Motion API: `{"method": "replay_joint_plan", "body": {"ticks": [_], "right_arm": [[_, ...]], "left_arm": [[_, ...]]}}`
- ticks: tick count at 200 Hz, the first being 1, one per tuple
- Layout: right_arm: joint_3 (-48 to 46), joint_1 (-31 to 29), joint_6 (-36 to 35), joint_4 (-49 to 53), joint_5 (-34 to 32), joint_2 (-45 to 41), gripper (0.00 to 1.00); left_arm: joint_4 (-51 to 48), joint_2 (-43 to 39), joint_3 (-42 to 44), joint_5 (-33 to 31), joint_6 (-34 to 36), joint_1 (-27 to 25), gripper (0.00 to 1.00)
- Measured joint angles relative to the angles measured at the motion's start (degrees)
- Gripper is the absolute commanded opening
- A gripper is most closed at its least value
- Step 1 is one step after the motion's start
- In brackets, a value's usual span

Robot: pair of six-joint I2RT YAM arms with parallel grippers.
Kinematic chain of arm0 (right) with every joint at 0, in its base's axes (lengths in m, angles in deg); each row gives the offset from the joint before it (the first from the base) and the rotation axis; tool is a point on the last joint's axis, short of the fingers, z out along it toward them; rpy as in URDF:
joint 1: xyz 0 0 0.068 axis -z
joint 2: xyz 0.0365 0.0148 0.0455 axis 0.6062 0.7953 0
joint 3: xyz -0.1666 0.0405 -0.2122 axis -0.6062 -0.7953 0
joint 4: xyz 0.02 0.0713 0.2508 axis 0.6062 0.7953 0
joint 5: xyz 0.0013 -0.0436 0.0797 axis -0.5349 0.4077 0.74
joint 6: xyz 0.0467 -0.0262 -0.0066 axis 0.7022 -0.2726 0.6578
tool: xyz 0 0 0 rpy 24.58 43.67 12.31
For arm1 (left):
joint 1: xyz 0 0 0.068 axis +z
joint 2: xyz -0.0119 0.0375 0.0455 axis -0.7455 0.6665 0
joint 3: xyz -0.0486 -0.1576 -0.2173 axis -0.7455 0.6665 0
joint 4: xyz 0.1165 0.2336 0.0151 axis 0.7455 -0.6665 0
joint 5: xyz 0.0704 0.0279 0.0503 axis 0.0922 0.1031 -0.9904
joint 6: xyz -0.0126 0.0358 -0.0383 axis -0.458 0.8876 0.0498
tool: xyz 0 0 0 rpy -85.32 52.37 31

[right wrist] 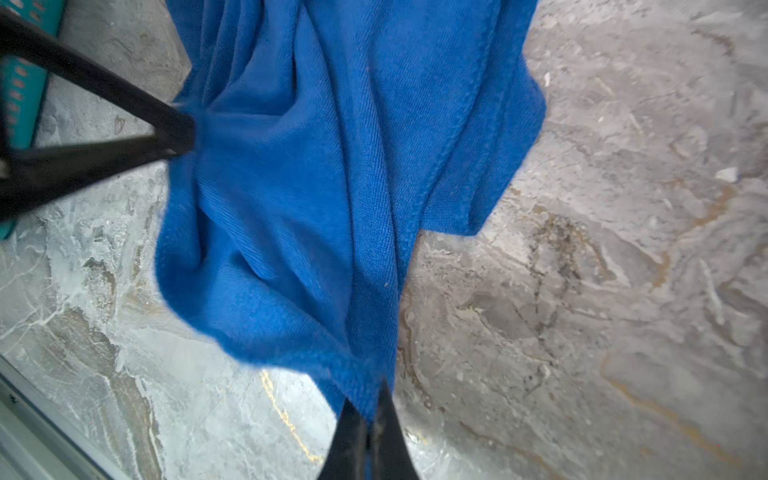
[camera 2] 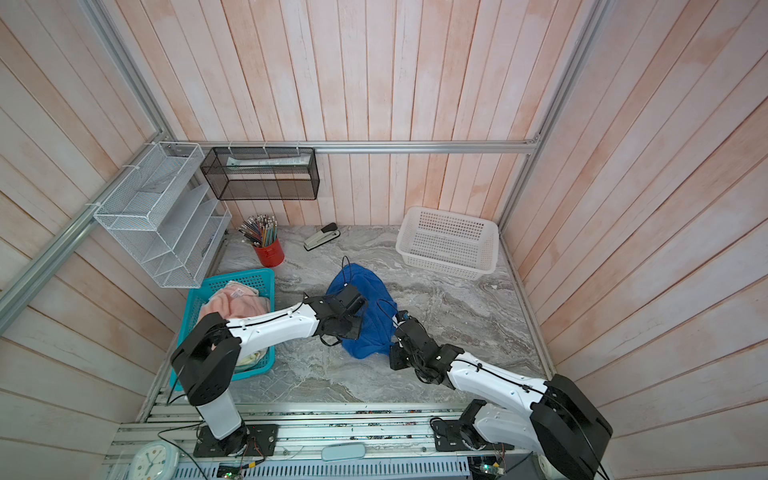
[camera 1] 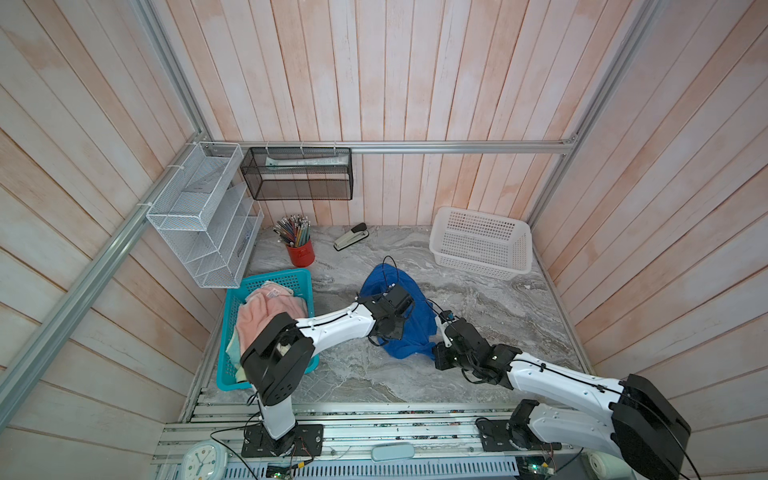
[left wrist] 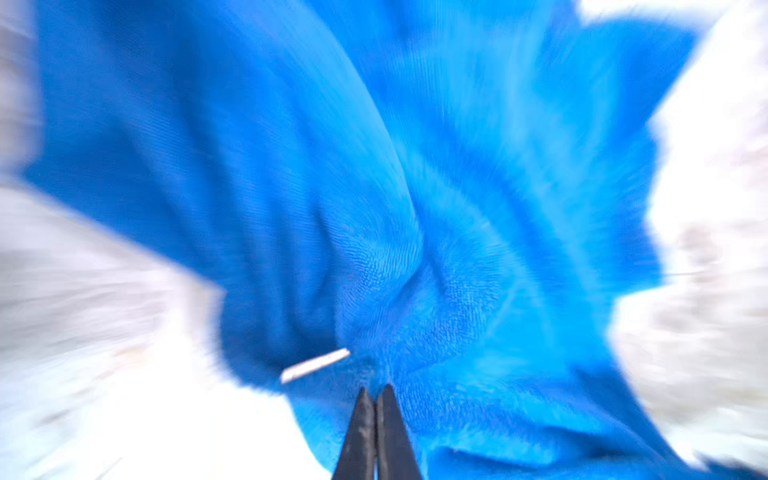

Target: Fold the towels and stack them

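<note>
**Both top views.** The blue towel (camera 1: 417,332) lies bunched in the middle of the marbled surface (camera 1: 478,316). Its long axis runs from the near edge toward the back wall. It is plain royal blue, with deep creases and no pattern. The pink towel (camera 1: 270,311) is heaped in the teal basket (camera 1: 291,277) on the left. It carries a small label, with print too small to read.

**Left wrist view.** This view is heavily blurred. The left tool (left wrist: 376,390) is closed, its tips pinching the blue towel's terry, and folds fan out from the pinch. A white tag (left wrist: 313,365) sits just beside the tips, with no legible writing.

**Right wrist view.** The right tool (right wrist: 374,395) is closed on a corner of the blue towel. The cloth runs away from the tips in lengthwise folds, with a stitched hem down one side. The left tool grips the towel's other edge, where the creases converge.
</note>
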Motion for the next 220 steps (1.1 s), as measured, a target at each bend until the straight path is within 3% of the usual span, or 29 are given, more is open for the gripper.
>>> {"method": "replay_joint_plan", "body": {"ticks": [53, 100, 125, 167, 186, 204, 220], "right_arm": [[9.75, 0.0, -0.87, 8.44, -3.74, -9.14, 0.0], [28.24, 0.0, -5.55, 17.79, -6.47, -13.4, 0.0], [42.29, 0.0, -10.08, 24.04, -7.19, -11.37, 0.0], [79.3, 0.0, -18.69, 36.0, -10.1, 1.86, 0.0], [91.93, -0.07, -21.59, 40.15, -10.93, 6.78, 0.0], [94.14, -0.17, -23.15, 41.7, -11.91, 8.39, 0.0], [85.94, -0.13, -23.41, 40.72, -13.0, 6.54, 0.0]], "left_arm": [[0.24, -19.5, -0.72, -2.56, 0.28, 1.81, 0.0], [-1.79, -29.44, -6.58, -4.87, 1.05, 1.25, 0.0], [-5.16, -30.01, -15.56, -7.06, 3.02, -2.23, 0.0], [-9.42, -28.48, -35.58, -8.15, 7.06, -6.84, 0.0], [-11.04, -26.71, -41.94, -7.52, 8.11, -7.15, 0.0], [-12.98, -24.57, -44.37, -7.23, 8.46, -6.95, 0.0], [-13.88, -23.37, -40.92, -5.16, 8.5, -4.52, 0.0]]}}
